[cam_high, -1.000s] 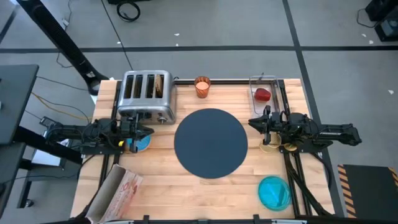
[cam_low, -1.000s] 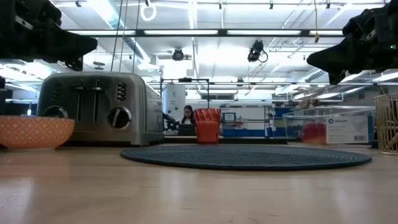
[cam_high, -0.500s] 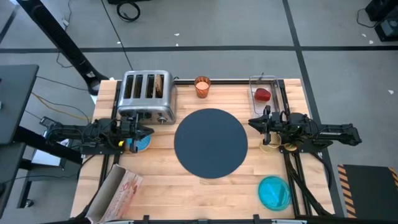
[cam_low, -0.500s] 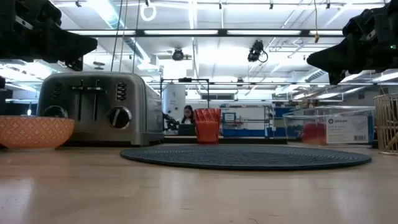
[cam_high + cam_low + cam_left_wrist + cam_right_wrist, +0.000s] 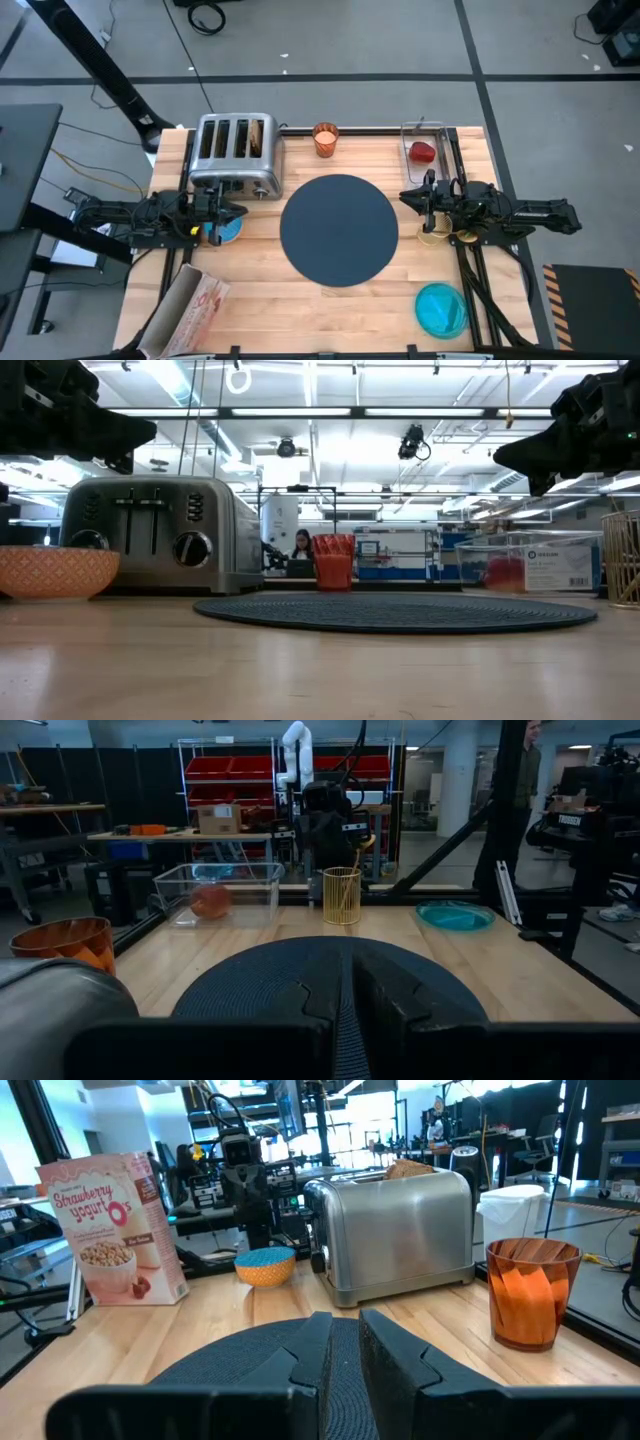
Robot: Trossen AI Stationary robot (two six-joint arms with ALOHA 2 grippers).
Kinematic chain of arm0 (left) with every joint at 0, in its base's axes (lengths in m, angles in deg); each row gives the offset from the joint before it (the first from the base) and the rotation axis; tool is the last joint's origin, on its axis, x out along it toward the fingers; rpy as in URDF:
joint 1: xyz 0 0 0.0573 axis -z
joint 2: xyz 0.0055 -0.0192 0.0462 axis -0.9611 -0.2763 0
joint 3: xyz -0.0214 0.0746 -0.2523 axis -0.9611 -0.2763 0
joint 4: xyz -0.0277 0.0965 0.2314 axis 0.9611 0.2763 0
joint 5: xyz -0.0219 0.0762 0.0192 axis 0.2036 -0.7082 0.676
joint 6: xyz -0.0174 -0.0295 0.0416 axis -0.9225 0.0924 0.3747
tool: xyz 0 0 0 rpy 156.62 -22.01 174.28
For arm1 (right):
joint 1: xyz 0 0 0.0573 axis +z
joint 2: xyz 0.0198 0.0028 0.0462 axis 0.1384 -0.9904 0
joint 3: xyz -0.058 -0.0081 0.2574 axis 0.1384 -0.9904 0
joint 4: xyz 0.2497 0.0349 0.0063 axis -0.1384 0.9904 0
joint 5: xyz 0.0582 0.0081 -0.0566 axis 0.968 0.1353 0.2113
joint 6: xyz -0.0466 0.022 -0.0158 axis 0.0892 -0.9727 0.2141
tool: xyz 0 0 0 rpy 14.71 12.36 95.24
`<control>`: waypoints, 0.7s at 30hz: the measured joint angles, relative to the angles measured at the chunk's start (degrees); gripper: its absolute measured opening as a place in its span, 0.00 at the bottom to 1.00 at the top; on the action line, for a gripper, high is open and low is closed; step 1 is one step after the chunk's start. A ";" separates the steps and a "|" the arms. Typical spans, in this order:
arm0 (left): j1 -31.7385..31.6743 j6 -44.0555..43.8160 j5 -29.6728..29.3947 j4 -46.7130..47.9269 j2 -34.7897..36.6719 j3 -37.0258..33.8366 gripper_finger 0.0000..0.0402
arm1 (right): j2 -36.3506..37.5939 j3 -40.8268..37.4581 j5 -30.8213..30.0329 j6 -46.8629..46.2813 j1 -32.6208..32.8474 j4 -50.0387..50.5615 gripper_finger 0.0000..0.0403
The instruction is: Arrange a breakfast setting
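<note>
Left gripper [image 5: 240, 210]: fingers nearly together, holding nothing, hovering above the bowl [image 5: 226, 229], toaster [image 5: 236, 154] just beside.
Right gripper [image 5: 405, 196]: fingers nearly together, holding nothing.
Mat [image 5: 339, 229]: between both grippers.
Cup [image 5: 325, 139], fruit [image 5: 423, 152], plate [image 5: 441, 308]: near the right gripper.

A pale wooden butcher-block table [image 5: 260, 300] carries a large round dark-blue woven mat [image 5: 339, 230] at its centre. Behind the mat stand a silver metal toaster [image 5: 235, 155] and an orange translucent cup [image 5: 325, 139]. A clear plastic box [image 5: 424, 148] sits at the far right corner, a teal round plate [image 5: 441, 308] at the near right, a cereal box [image 5: 190, 305] stands near left.
</note>
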 joint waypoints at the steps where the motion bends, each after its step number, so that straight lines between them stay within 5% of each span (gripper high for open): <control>1: 0.00 0.00 0.02 0.00 0.00 0.00 0.09 | -0.02 0.00 0.00 0.00 -0.01 0.00 0.15; 21: 0.00 -2.18 0.02 -0.14 0.00 0.00 0.09 | 0.00 0.00 0.00 0.00 0.00 -0.02 0.15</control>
